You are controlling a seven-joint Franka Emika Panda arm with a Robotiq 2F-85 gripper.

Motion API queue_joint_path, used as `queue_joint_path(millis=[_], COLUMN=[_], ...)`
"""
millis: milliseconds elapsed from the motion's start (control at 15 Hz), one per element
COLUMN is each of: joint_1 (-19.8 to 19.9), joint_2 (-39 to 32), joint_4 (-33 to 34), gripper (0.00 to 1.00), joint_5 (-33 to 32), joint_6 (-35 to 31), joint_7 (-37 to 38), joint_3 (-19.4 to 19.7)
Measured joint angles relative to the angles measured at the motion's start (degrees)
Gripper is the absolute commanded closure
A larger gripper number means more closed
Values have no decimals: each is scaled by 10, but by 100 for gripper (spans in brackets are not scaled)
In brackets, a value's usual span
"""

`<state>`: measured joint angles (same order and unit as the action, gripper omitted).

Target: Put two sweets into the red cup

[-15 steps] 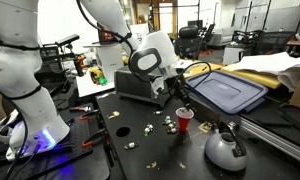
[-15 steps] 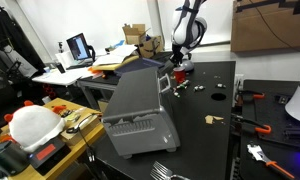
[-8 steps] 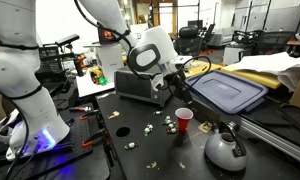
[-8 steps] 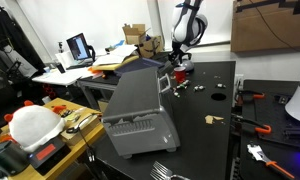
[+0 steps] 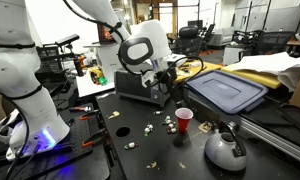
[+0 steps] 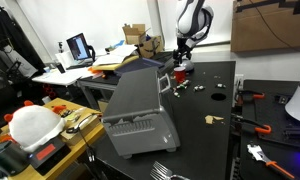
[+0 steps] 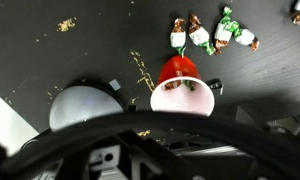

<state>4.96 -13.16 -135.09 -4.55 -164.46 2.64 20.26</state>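
Observation:
The red cup (image 5: 184, 120) stands upright on the dark table; the wrist view looks down into its white inside (image 7: 181, 97), where small wrapped pieces lie at the bottom. Several sweets (image 7: 202, 36) lie on the table just beyond the cup, and more are scattered in an exterior view (image 5: 150, 129). My gripper (image 5: 170, 82) hangs above and behind the cup, apart from it. In the wrist view it (image 7: 160, 135) is only a wide dark blurred band, jaws spread, nothing between them. The gripper (image 6: 180, 58) is small at the table's far end.
A rounded grey kettle (image 5: 226, 149) stands close to the cup, also in the wrist view (image 7: 84, 107). A grey toaster-like box (image 5: 140, 88) sits behind the gripper. A blue bin lid (image 5: 228, 90) lies at the back. Tools lie along the table's edge (image 5: 90, 118).
The gripper has lifted away from the cup's mouth, moving up and back toward the grey box, and its jaws have opened. The cup has not moved.

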Motion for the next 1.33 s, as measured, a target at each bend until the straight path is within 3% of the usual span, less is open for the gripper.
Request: queue_joint_path(millis=[667, 1333], joint_1=[38, 68], joint_2=[71, 73], joint_4=[-81, -157], gripper=[0, 0], joint_5=[0, 1], joint_6=[93, 100], joint_7=[-43, -230], joint_3=[-45, -65])
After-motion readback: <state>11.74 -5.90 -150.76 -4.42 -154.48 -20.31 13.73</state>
